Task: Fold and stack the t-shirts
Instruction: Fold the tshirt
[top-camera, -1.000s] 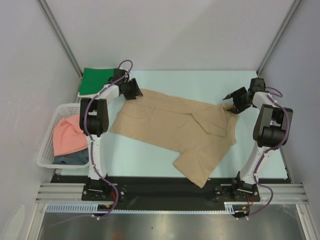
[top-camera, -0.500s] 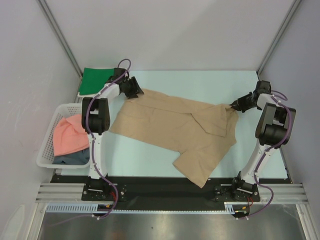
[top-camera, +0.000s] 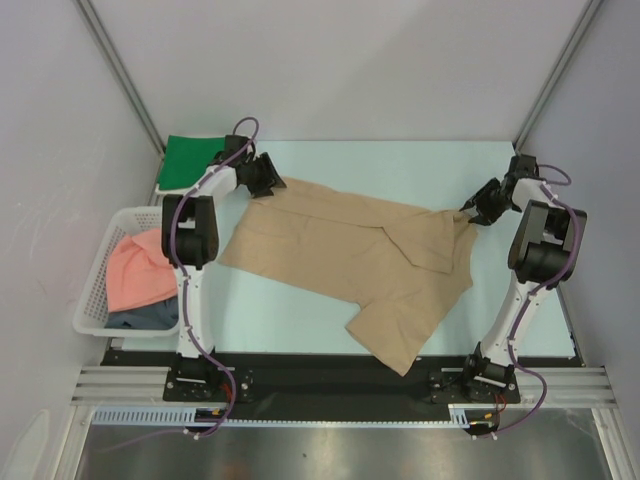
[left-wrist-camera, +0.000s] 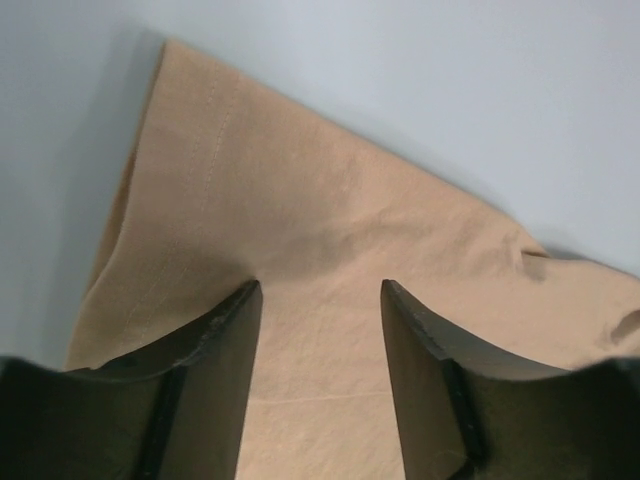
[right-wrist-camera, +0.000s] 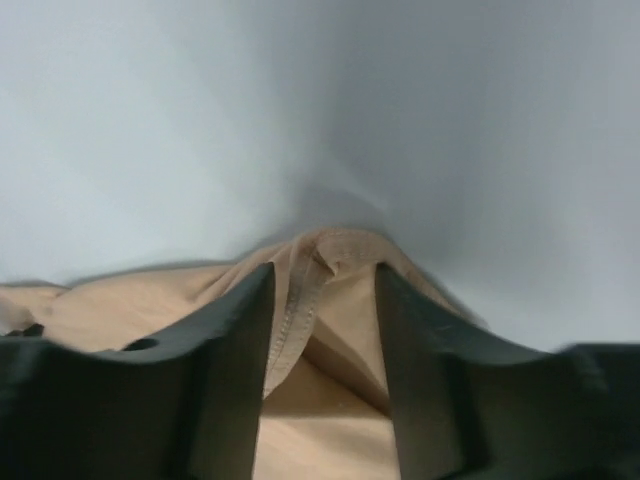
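The tan t-shirt (top-camera: 340, 245) lies spread across the table, with one part folded over near its middle. My left gripper (top-camera: 272, 183) rests on its far left corner. In the left wrist view that gripper (left-wrist-camera: 320, 287) is open, and flat tan cloth (left-wrist-camera: 300, 190) lies between and under the fingers. My right gripper (top-camera: 466, 212) is at the shirt's far right corner. Seen from the right wrist, it (right-wrist-camera: 323, 270) stands open astride a bunched hem (right-wrist-camera: 300, 300). A folded green t-shirt (top-camera: 190, 160) lies at the back left.
A white lattice basket (top-camera: 88, 300) stands at the left edge, holding a pink t-shirt (top-camera: 135, 270) over a dark grey-blue one (top-camera: 145, 317). The frame posts and side walls close in the back corners.
The right gripper came down onto the shirt's right corner, closed on it, then parted its jaws again. The corner is bunched up. The left gripper has stayed put.
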